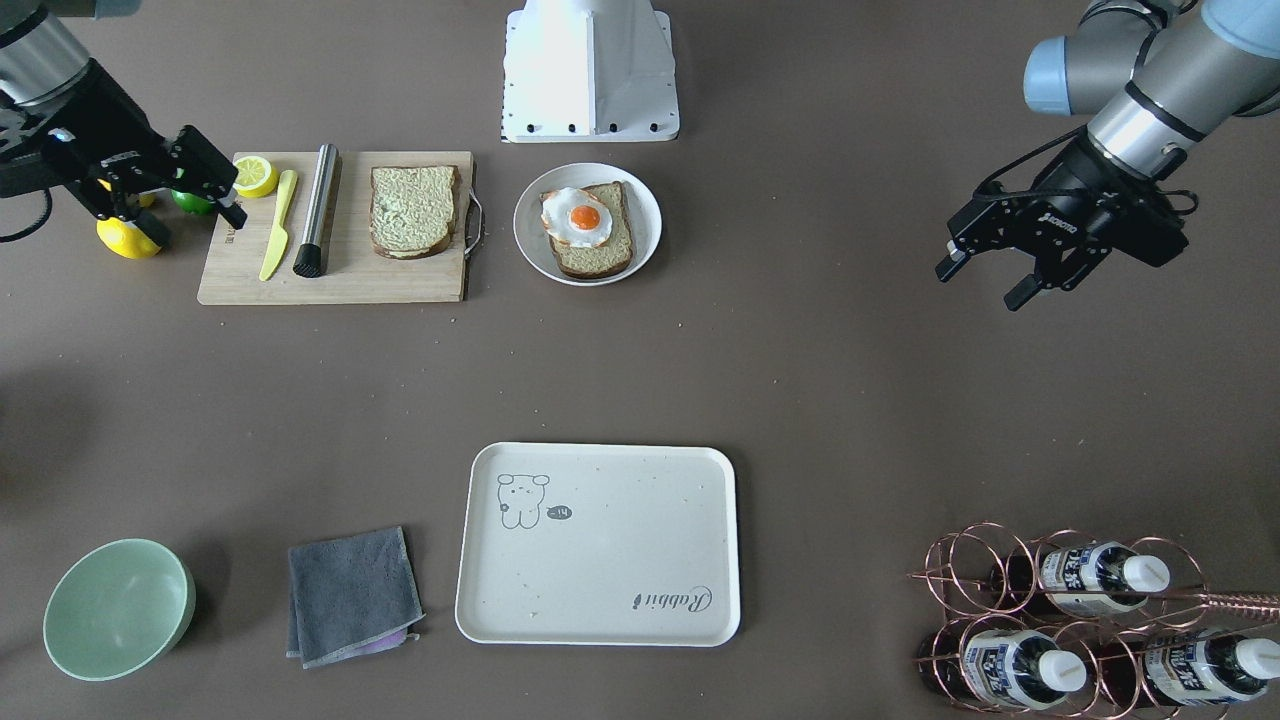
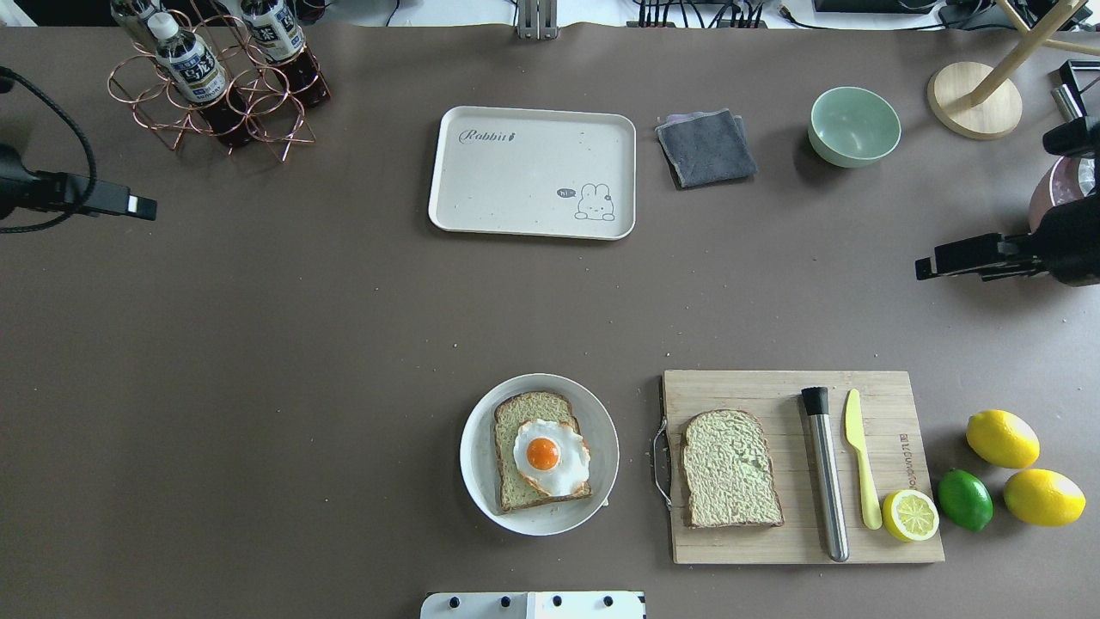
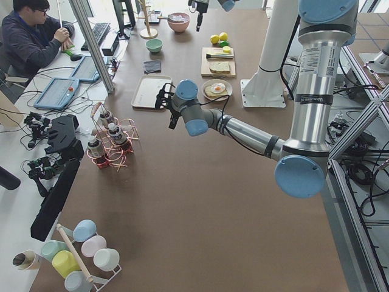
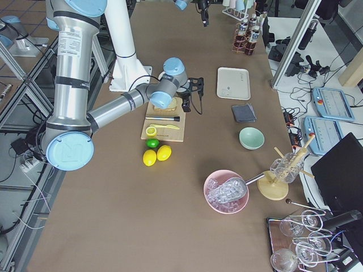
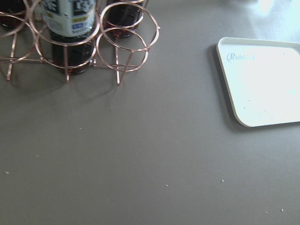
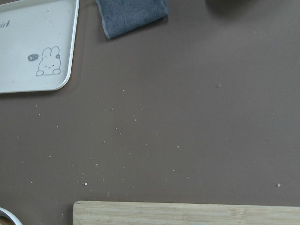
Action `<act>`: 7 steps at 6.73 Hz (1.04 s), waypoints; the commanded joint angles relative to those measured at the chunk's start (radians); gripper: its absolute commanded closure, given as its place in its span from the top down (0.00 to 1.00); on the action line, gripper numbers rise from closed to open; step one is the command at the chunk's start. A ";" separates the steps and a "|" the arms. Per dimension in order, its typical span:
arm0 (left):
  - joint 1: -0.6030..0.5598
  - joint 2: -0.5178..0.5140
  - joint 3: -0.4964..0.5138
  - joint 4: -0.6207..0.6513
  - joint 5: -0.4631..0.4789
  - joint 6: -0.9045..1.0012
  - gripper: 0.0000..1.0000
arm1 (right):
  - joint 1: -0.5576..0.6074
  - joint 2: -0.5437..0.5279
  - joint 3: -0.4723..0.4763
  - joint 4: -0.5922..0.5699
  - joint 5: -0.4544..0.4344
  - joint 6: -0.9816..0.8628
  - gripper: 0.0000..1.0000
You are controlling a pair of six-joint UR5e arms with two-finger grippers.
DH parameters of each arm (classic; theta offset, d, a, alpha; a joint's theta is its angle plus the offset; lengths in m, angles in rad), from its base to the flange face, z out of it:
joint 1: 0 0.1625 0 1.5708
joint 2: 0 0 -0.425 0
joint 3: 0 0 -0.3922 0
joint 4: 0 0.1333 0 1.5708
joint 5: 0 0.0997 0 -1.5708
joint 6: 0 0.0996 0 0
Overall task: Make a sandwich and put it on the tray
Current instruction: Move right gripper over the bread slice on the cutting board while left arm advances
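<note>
Fingers (image 1: 1025,290) of the left gripper (image 1: 982,281) are seen spread apart and holding nothing in the front-facing view, raised above the brown desk (image 1: 800,380) well apart from the food; the right gripper (image 1: 165,200) is likewise seen spread and unladen, hung beside one end of the rectangular wooden cutting board (image 1: 350,280); the first bread slice (image 1: 600,255), square, dark-crusted and pale-faced, is laid on the round white plate (image 1: 650,215), with the orange-yolked fried egg (image 1: 578,216) set on top of it; the second bread slice (image 1: 413,210), of the same kind, is seen flat on that board; the cream-white rectangular tray (image 1: 600,560) is set toward the edge opposite the robot, well apart from both slices.

From overhead the same layout is confirmed; no part of the sandwich is found on the tray.

In the two side views both arms are shown raised above the desk; nothing about the fingers is judged from them.

In the left wrist view a corner of the tray and the copper wire bottle rack (image 5: 122,47) are shown; in the right wrist view a tray corner, the folded grey cloth (image 6: 131,16) and an edge of the board are shown; no fingers are caught in either.

The task is judged only partly done: the egg is already placed on one slice; the second slice remains to be laid over the egg, and the finished stack remains to be carried to the tray.
</note>
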 commanded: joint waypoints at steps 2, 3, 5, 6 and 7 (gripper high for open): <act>0.257 -0.129 0.009 0.007 0.256 -0.193 0.98 | -0.358 0.001 0.015 -0.025 -0.345 0.197 0.98; 0.279 -0.140 0.009 0.008 0.277 -0.195 0.98 | -0.397 -0.002 0.015 -0.017 -0.359 0.200 0.95; 0.279 -0.140 0.011 0.008 0.278 -0.195 0.98 | -0.471 -0.020 0.014 0.019 -0.406 0.212 0.76; 0.279 -0.140 0.011 0.008 0.278 -0.195 0.98 | -0.512 -0.026 0.014 0.026 -0.430 0.264 0.77; 0.279 -0.140 0.012 0.007 0.278 -0.195 0.98 | -0.534 -0.033 0.015 0.026 -0.429 0.264 0.81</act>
